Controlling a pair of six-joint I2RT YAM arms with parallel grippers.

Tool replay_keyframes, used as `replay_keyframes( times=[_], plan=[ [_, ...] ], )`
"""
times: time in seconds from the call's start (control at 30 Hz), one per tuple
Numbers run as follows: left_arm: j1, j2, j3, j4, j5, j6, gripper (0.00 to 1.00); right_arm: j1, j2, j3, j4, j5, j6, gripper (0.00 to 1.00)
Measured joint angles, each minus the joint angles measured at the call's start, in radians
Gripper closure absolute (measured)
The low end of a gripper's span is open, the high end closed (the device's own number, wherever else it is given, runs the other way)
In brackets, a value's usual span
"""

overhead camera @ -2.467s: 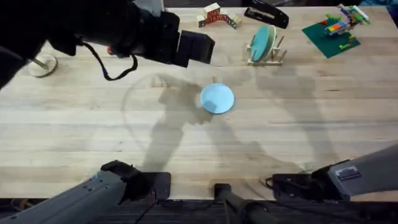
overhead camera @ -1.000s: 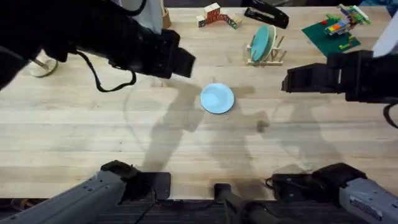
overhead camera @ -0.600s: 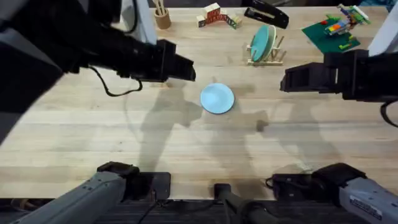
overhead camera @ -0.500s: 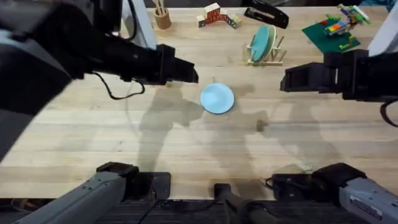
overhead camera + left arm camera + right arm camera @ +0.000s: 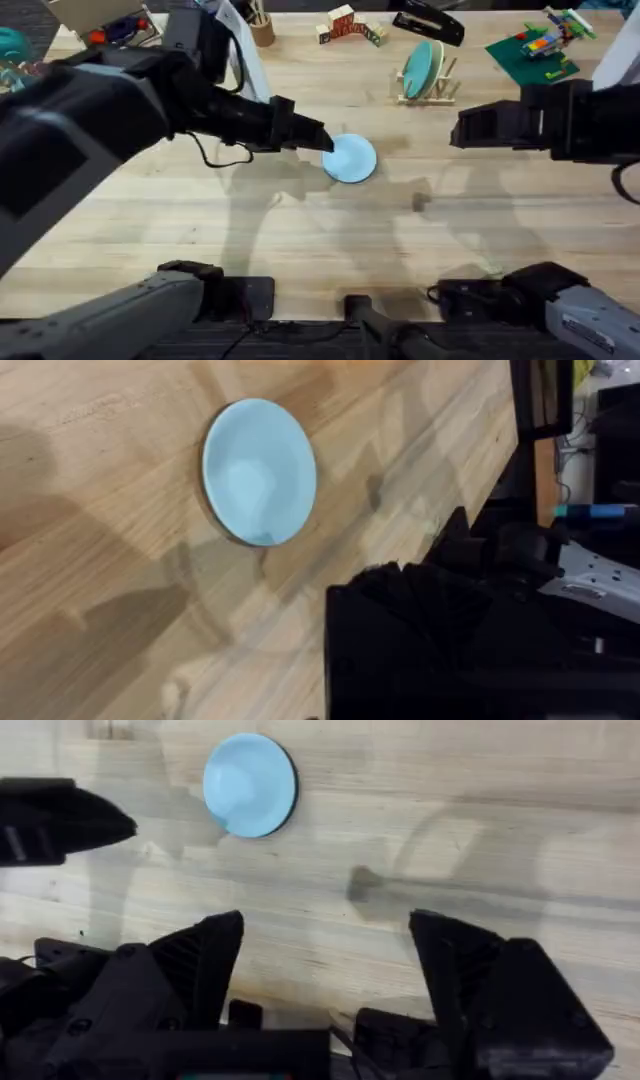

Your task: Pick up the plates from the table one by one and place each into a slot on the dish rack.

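A pale sky-blue plate (image 5: 350, 158) lies flat on the table (image 5: 300, 250) near its middle, also seen as the plate (image 5: 260, 472) and the plate (image 5: 250, 785). A teal plate (image 5: 421, 68) stands on edge in the dish rack (image 5: 440, 92) at the back. My left gripper (image 5: 318, 138) reaches in from the left, its tip just beside the pale plate's left rim; that same tip (image 5: 125, 823) appears in the right wrist view. My right gripper (image 5: 468, 128) hovers to the right of the plate, open and empty, its fingers (image 5: 205, 960) spread wide.
Along the back edge sit wooden blocks (image 5: 346, 22), a black stapler (image 5: 428, 24), a green brick plate with a toy (image 5: 535, 48) and a cup of sticks (image 5: 262, 26). A tray of supplies (image 5: 100, 15) is at the back left. Both arm bases crowd the front edge.
My left arm has swung right and down until its tip is beside the pale plate. The right arm came down into view early on and has since held still.
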Motion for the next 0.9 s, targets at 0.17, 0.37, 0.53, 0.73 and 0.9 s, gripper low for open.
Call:
replay_keyframes(
  times=[0.17,0.37,0.53,0.73,0.9],
  plan=[
    [0.000,0.053,-0.010,0.037,0.017,0.041,0.959,0.000,0.000,0.000,0.000,0.000,0.000,0.005],
    [0.000,0.100,-0.035,0.105,0.020,0.060,0.959,0.000,0.000,0.000,0.000,0.000,0.000,0.005],
    [0.000,0.158,-0.043,0.162,0.024,0.074,0.959,0.000,0.000,0.000,0.000,0.000,0.000,0.005],
    [0.000,0.239,-0.043,0.215,0.049,0.082,0.959,0.000,0.000,0.000,0.000,0.000,0.000,0.005],
    [0.000,0.310,-0.043,0.219,0.058,0.106,0.959,0.000,0.000,0.000,0.000,0.000,0.000,0.005]
  ],
)
